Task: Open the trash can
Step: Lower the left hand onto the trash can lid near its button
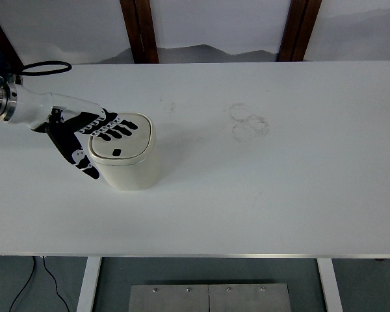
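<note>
1. near edge: two grey metal plates (208, 298) lie under the front lip of the wide white table (279, 195); a thin black cable (26, 283) hangs at the lower left, beside a white table leg (89, 284).
2. left of centre on the table: a small cream plastic trash can with a rounded-square lid (127, 159), upright, lid down. small dark button (116, 153) on the lid's near half.
3. contents: lid shut, so the inside is hidden. cannot tell what it holds.
4. left hand (94, 133), white with black finger segments, comes in from the left edge. fingers (117, 130) stretched flat across the far-left part of the lid top, thumb (84, 162) down the can's left side. loose, mostly open pose; it is still moving over the lid, not clamped round it.
5. right hand: none showing.
6. risk, judged: the fingers sit beyond the button, so a press here may land on plain lid and nothing pops. the can looks light; a sideways shove from the thumb could slide or tip it.
7. further off: faint grey ring smudges (249, 122) on the tabletop, well apart from the can. dark wooden posts (140, 29) at the back wall.
</note>
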